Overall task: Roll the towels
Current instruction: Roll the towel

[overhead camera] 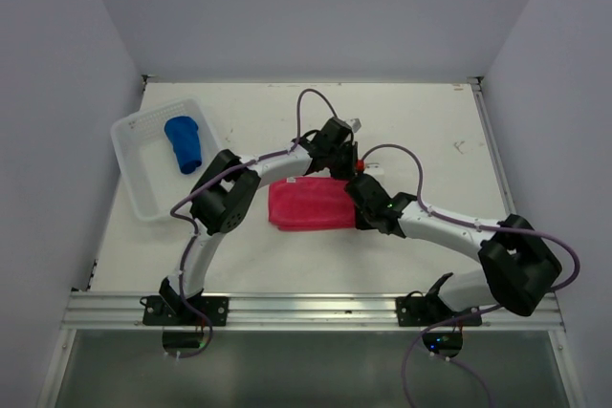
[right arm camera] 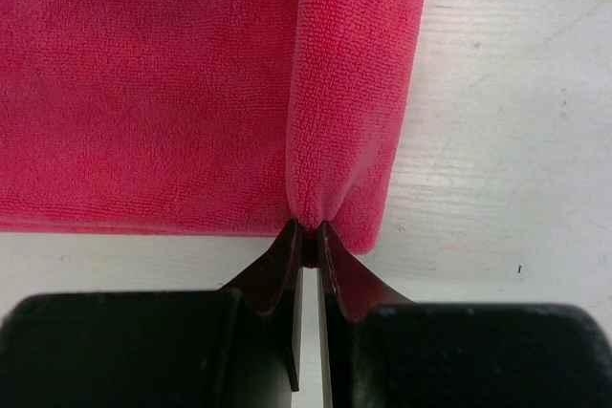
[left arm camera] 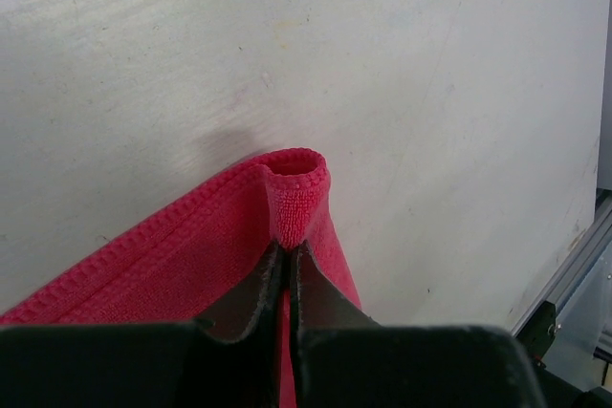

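**Grip set at both ends of the first curl**

The pink towel (overhead camera: 306,205) lies flat in the middle of the table (overhead camera: 430,131), between my two arms. The blue towel (overhead camera: 183,143) sits rolled up in the basket (overhead camera: 127,171) at far left. I judge one towel done and this one barely begun.

The left gripper (left arm camera: 289,250) is pinched almost shut on the far end of the turned-over edge. The right gripper (right arm camera: 308,231) is pinched just as tight on the near end. Each has cloth between its fingers and nothing else.

The towel looks light, soft and limp, with no stiffness to carry a roll. I expect it to sag between the two pinches, and the curl to slacken if one wrist leads. The ends of the curl, at the hem, are the places to hold it.

The left wrist view alone shows the curl end-on, a small open loop. The right wrist view shows it as a narrow band lying over the flat cloth. The top view hides both pinches under the wrists, but only it shows the basket and how much flat towel remains.
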`<move>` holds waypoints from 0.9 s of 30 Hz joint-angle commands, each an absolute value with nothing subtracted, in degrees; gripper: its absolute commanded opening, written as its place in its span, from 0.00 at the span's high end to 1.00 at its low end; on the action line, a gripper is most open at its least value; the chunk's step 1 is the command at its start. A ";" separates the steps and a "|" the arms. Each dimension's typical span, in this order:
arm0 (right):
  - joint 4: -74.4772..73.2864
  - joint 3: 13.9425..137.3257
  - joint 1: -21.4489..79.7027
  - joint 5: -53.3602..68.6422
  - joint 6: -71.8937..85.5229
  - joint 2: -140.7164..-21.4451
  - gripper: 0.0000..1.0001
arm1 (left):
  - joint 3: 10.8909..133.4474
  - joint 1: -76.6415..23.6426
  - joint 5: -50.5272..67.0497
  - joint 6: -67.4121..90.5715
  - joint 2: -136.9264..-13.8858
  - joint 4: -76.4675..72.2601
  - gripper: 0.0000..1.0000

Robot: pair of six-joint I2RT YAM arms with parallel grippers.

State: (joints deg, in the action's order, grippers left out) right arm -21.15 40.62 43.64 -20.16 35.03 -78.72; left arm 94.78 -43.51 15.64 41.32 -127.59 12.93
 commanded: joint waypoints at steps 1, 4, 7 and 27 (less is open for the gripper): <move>-19.43 41.22 44.03 -19.51 37.18 -80.24 1.00 | 94.92 -42.54 13.45 38.50 -126.03 9.84 1.00; -18.81 40.96 44.12 -19.34 37.70 -80.86 0.99 | 94.22 -42.45 13.01 37.71 -126.21 9.84 1.00; -18.28 40.61 44.03 -19.07 38.49 -81.04 0.93 | 93.08 -42.54 11.96 36.65 -126.12 9.76 1.00; -17.93 37.28 35.61 -8.89 41.92 -65.57 0.60 | 91.50 -43.33 10.55 35.60 -128.15 8.35 1.00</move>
